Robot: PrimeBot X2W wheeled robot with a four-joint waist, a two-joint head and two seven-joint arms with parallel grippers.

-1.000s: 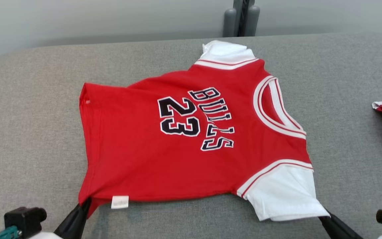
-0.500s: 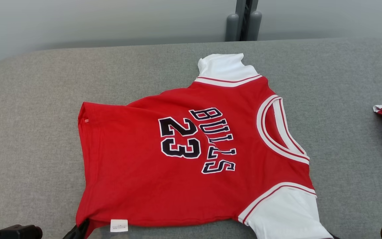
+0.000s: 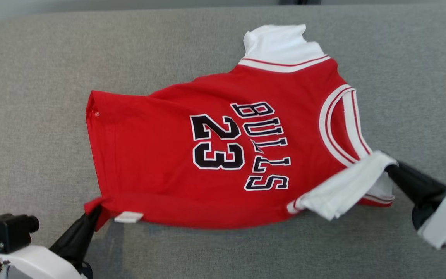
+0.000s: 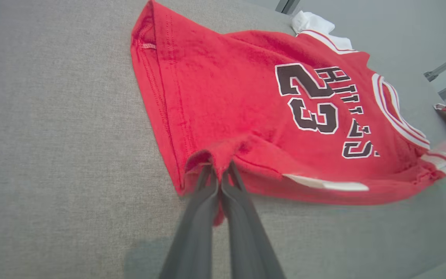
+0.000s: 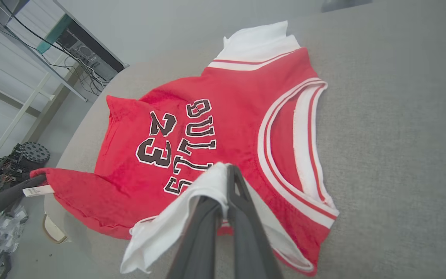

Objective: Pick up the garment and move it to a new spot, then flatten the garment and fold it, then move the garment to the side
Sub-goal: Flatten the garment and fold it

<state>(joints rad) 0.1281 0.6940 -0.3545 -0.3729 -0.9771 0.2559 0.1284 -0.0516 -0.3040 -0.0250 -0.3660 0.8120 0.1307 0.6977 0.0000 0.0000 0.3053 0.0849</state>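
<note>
The garment point(image 3: 161, 155) lies print-up on a grey woven surface point(image 3: 33, 128), its near hem corner clenched in the left gripper point(image 3: 96, 212) and a white sleeve pinched by the right gripper point(image 3: 390, 168), a cabled desk point(image 5: 72, 42) beyond.

The left tool point(image 4: 219, 171) pinches a hem corner of the red garment point(image 4: 246, 100) on the grey surface point(image 4: 52, 155).
</note>
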